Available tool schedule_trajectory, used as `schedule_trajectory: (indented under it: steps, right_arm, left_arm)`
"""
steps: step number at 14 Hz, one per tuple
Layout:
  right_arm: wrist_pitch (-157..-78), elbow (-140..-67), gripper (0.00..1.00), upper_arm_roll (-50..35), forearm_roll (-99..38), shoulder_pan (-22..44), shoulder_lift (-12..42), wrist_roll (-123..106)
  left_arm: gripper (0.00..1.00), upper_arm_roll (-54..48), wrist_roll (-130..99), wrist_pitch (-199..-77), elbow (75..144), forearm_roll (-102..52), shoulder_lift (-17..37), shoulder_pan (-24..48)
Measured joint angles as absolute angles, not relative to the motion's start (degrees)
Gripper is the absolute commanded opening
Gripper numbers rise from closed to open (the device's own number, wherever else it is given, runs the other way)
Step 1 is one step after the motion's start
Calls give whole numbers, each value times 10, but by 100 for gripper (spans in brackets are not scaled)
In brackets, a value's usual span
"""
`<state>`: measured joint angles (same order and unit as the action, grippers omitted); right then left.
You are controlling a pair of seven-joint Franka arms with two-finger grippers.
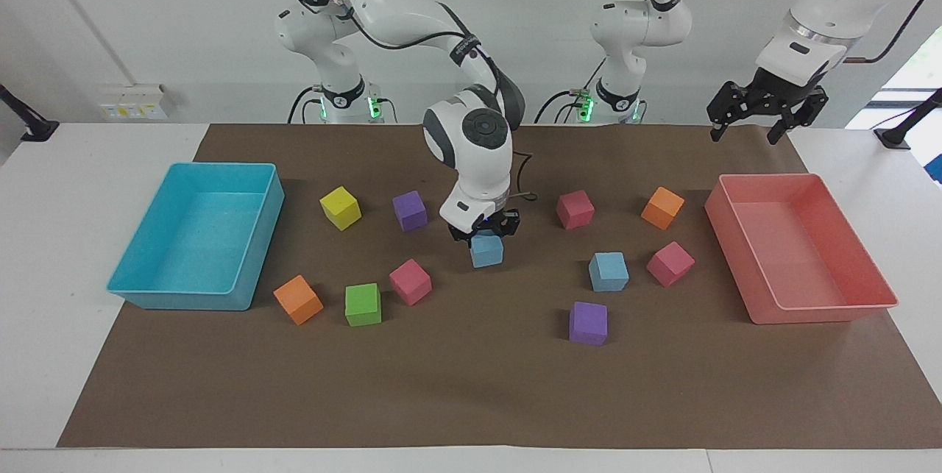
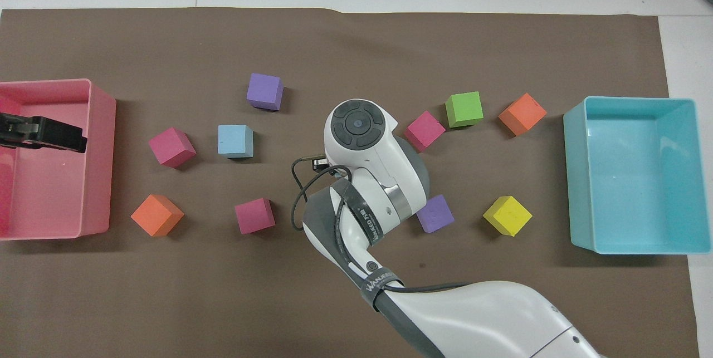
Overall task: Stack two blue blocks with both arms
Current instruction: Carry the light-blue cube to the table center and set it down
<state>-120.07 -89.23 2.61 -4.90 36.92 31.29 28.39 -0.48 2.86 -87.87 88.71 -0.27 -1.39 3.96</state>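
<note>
We see the right gripper [image 1: 486, 229] grasping one blue block [image 1: 486, 250] above the brown mat [image 1: 471, 399]; from overhead, the arm hides this block entirely. The second blue block [image 1: 608, 271] rests on the mat between a purple cube [image 1: 588, 323] and a magenta cube [image 1: 670, 263]. The left gripper [image 1: 765, 107], fingers spread, waits over the pink tray [image 1: 824, 311], partly cut off overhead.

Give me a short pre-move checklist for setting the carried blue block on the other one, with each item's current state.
1. Right gripper shut on the carried blue block: ok.
2. Carried block is off the brown mat: cannot tell.
3. Target blue block sits alone on the mat, top bare: ok.
4. Carried block over the target: not ok; it is toward the right arm's end of the table.
5. Left gripper open, waiting over the table near the pink tray, out of the path: ok.
</note>
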Motion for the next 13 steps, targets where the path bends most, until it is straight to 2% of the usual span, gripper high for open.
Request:
schedule_trajectory:
  steps: [5,13]
  right_arm:
    - [-1218,-925,0,26,-51,369,315,301]
    - [-1223,-930,0,26,-51,371,315,322]
  left_arm:
    - [100,-5,29,-879,887,-3,-14,40]
    - [100,-5,29,-879,887,-3,-14,40]
